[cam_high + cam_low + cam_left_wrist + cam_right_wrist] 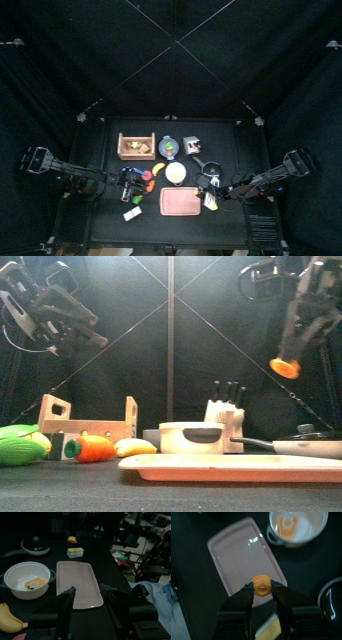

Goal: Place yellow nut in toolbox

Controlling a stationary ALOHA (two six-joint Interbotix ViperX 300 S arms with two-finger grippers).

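While the right gripper [262, 592] hung above the pink tray [234, 554], its jaws clasped the yellow nut [261, 584] between their tips.

Yellow nut [261, 584] held aloft in claw; tan wooden toolbox [136, 146] on table.

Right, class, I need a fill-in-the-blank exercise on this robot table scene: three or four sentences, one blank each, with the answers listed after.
1. The right gripper holds the yellow nut between its ____.
2. Seen from the right wrist, the nut hangs over the pink ____.
3. The left gripper is open and holds ____.
4. The toolbox is made of tan ____.

Missing words: jaws; tray; nothing; wood
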